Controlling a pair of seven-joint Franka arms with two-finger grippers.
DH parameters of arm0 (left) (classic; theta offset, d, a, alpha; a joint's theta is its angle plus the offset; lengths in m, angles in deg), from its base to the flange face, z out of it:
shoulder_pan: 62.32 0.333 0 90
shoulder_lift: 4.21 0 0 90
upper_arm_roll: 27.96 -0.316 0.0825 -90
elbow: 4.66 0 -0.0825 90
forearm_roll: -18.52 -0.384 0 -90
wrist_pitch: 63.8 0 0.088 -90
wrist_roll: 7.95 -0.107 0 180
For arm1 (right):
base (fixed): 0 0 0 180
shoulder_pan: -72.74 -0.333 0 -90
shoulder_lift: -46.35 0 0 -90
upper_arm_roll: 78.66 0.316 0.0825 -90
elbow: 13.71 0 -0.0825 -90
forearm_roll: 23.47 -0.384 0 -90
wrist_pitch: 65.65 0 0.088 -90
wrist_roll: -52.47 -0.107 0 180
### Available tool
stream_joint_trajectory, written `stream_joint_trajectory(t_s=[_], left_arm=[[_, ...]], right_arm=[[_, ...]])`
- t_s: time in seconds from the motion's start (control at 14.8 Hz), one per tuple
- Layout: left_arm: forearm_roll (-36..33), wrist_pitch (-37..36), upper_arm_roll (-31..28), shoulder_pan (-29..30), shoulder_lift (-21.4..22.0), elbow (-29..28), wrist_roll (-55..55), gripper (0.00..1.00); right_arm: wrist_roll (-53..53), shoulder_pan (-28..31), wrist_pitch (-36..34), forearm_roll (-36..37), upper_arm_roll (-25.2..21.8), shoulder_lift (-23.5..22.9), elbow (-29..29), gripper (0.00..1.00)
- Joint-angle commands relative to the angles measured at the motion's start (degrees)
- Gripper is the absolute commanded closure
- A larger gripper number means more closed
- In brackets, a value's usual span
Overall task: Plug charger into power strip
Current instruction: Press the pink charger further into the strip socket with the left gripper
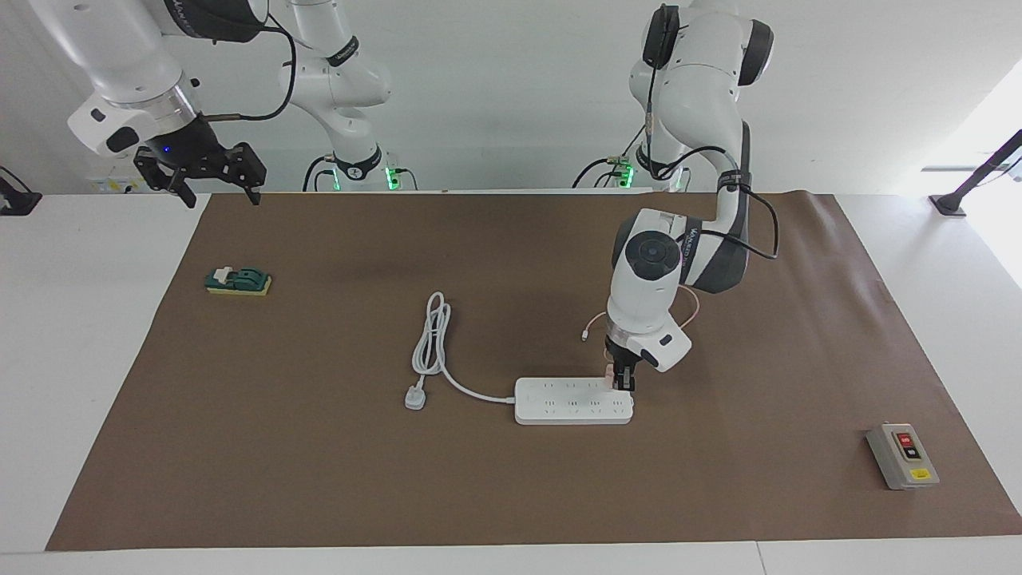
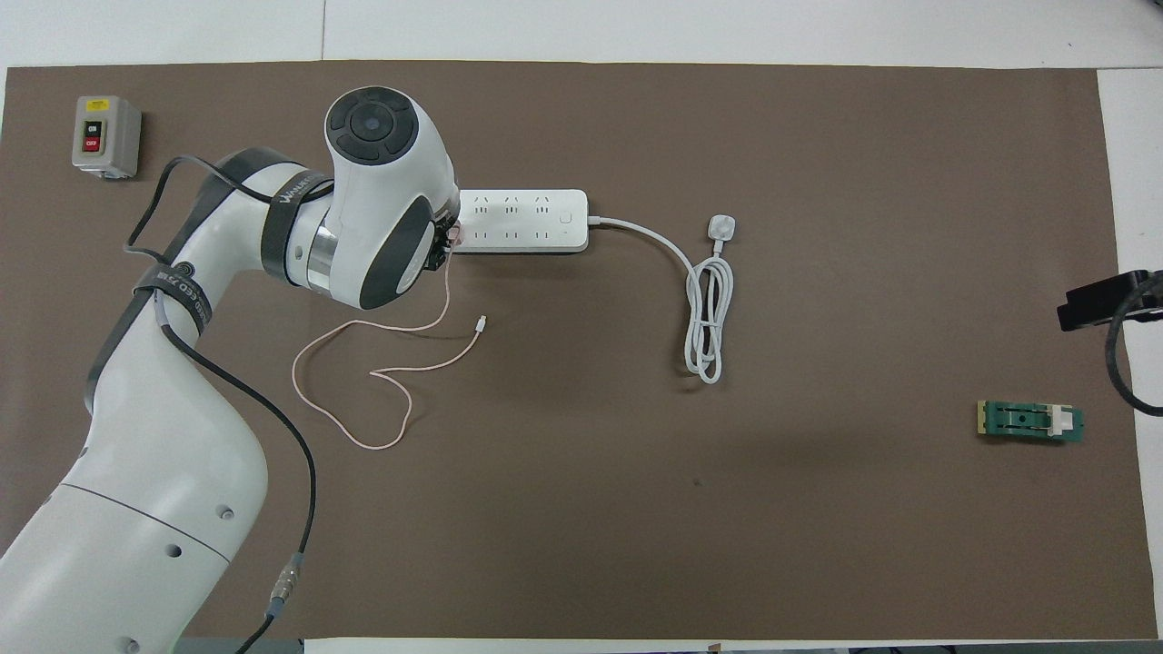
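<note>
The white power strip (image 1: 571, 402) (image 2: 527, 221) lies flat near the middle of the brown mat, its thick cord running to a white plug (image 1: 414, 398) (image 2: 721, 226). My left gripper (image 1: 622, 381) points straight down onto the strip's end toward the left arm's side, shut on the small pink charger (image 1: 611, 373) (image 2: 453, 234), which touches the strip's top. The charger's thin pink cable (image 2: 382, 363) loops over the mat nearer to the robots. The arm hides most of the charger from above. My right gripper (image 1: 215, 190) hangs open, high over the mat's edge, waiting.
A grey switch box (image 1: 902, 456) (image 2: 105, 136) with red and black buttons sits at the left arm's end of the mat, farther from the robots. A green and yellow part (image 1: 238, 281) (image 2: 1030, 421) lies toward the right arm's end.
</note>
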Motion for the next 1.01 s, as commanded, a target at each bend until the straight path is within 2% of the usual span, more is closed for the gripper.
stream_joint_trajectory(t_s=[0.0,0.61,0.88,0.94], left_arm=[[0.5,-3.9,0.4,1.6,-7.1,4.4,-0.3,1.00],[2.5,-2.0,0.8,2.2,-6.5,3.5,-2.9,1.00],[2.8,6.0,0.8,2.9,-2.2,-3.8,-2.9,1.00],[2.8,6.3,0.8,3.1,-2.1,-4.1,-2.8,1.00]], right_arm=[[1.0,0.3,-0.2,1.1,0.3,1.4,1.5,0.00],[1.0,0.3,-0.2,1.1,0.3,1.4,1.5,0.00],[1.0,0.3,-0.2,1.1,0.3,1.4,1.5,0.00],[1.0,0.3,-0.2,1.1,0.3,1.4,1.5,0.00]])
